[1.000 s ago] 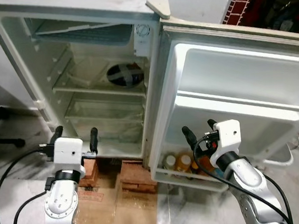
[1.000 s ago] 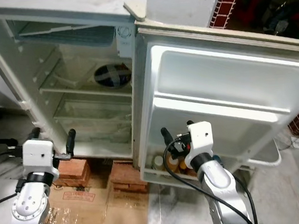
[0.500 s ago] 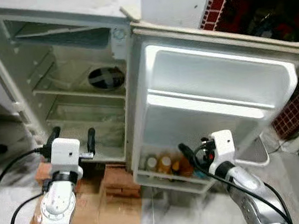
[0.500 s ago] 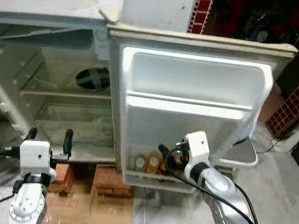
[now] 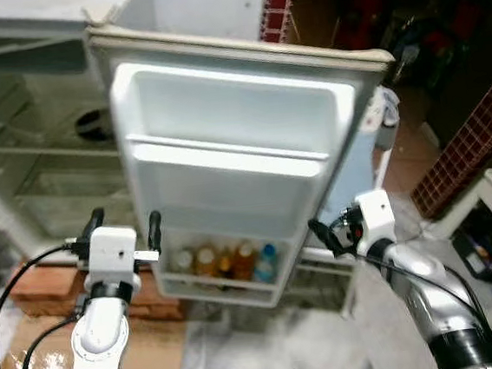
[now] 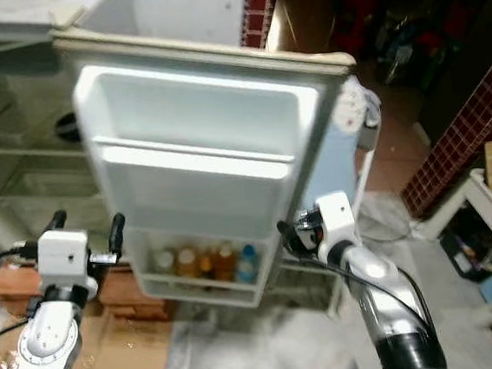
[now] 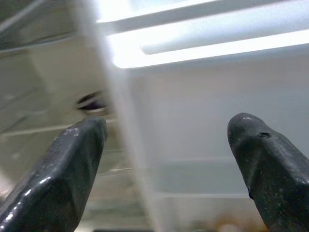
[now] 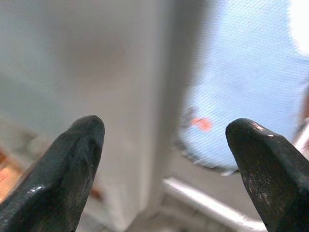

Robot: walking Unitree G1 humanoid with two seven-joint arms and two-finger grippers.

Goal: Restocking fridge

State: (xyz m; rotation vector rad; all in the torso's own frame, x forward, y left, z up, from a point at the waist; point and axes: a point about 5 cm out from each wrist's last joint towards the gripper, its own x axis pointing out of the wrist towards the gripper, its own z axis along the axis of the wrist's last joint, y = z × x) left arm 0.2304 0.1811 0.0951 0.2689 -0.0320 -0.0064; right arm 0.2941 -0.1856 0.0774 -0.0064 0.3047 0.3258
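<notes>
Left eye view shows the fridge door (image 5: pixel 233 142) swung wide open and standing between the two arms, its inner face turned toward the robot, with the fridge's shelves (image 5: pixel 38 152) off to the robot's left behind it. The task's things that can be seen are the bottles (image 5: pixel 223 261), upright in a row in the door's lowest rack (image 5: pixel 221 285), their long axes vertical; the two upper door racks hold nothing. The left gripper (image 5: pixel 124 233) is raised just in front of the door's hinge-side edge, its fingers spread apart and holding nothing, and the bottle row lies just to its right and a little lower. The right gripper (image 5: pixel 331 234) hangs beside the door's free outer edge, also spread and empty, with the bottles to its left behind the rack's end wall. In the right wrist view that door edge (image 8: pixel 159 111) runs up between the two fingertips (image 8: pixel 79 145), with a pale blue object (image 8: pixel 251 82) beyond, too blurred to name. Judging by this, the left gripper is the nearer to the bottles and has the straighter line in over the rack's front lip, while the right gripper is better placed for the door's edge.
</notes>
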